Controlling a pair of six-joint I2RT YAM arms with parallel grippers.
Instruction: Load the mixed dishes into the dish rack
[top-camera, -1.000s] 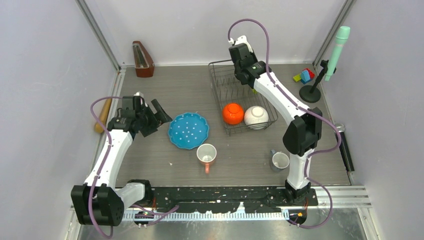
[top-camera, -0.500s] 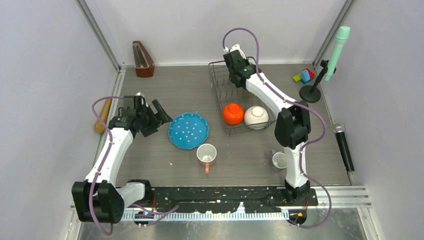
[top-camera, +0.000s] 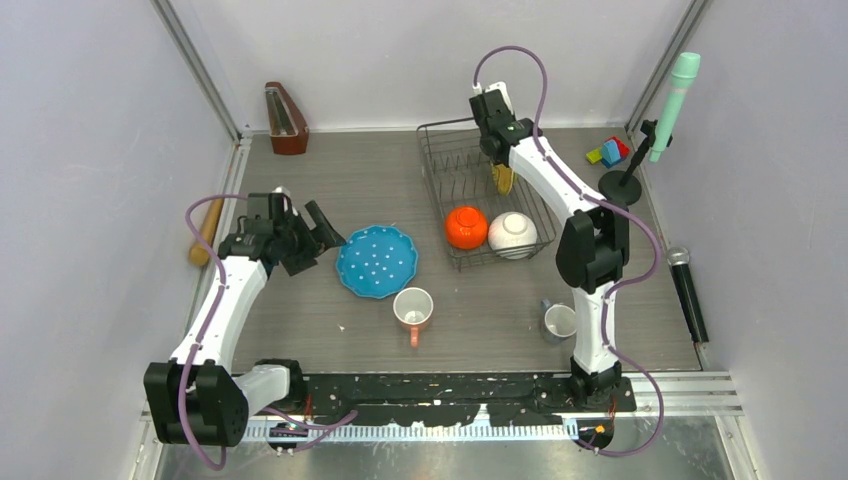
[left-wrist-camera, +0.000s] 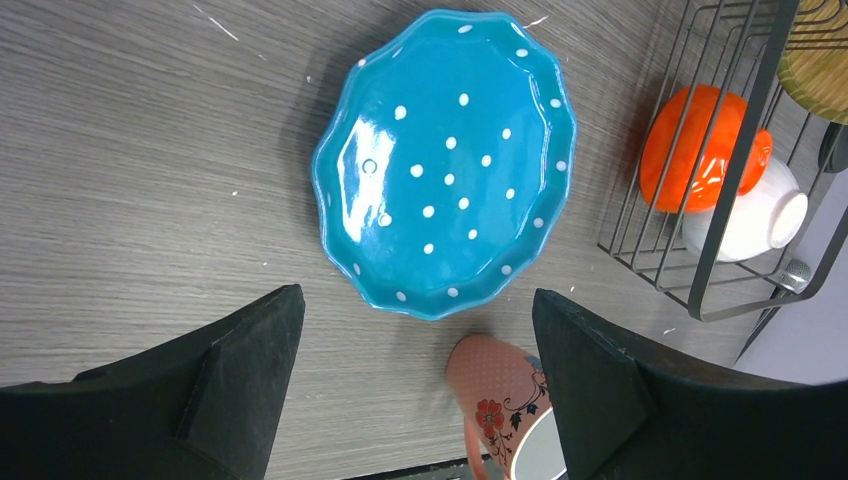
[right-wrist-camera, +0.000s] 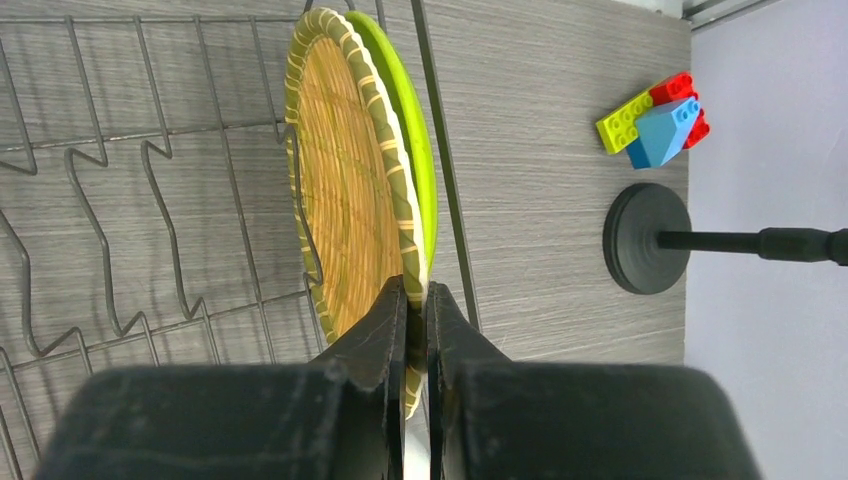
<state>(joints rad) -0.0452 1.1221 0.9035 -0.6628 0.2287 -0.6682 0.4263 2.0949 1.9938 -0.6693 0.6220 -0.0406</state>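
Note:
The dark wire dish rack (top-camera: 437, 190) stands at the back centre. An orange bowl (top-camera: 466, 227) and a white bowl (top-camera: 512, 234) lie in its near end. My right gripper (right-wrist-camera: 417, 290) is shut on the rim of a plate with a yellow woven face and lime-green back (right-wrist-camera: 350, 190). It holds the plate on edge against the rack's right wall (right-wrist-camera: 445, 180). A blue white-dotted plate (left-wrist-camera: 445, 160), a pink floral mug (left-wrist-camera: 500, 385) and a small grey mug (top-camera: 559, 321) sit on the table. My left gripper (left-wrist-camera: 415, 300) is open and empty, hovering just left of the blue plate.
A wooden rolling pin (top-camera: 206, 232) lies by the left wall and a brown metronome (top-camera: 286, 118) at the back left. Toy blocks (right-wrist-camera: 655, 125) and a microphone stand base (right-wrist-camera: 648, 238) are right of the rack. A black microphone (top-camera: 686, 290) lies by the right wall.
My right wrist swung left and then back right over the rack's far end, and the woven plate now shows on edge at the rack's right side. The left arm barely moved.

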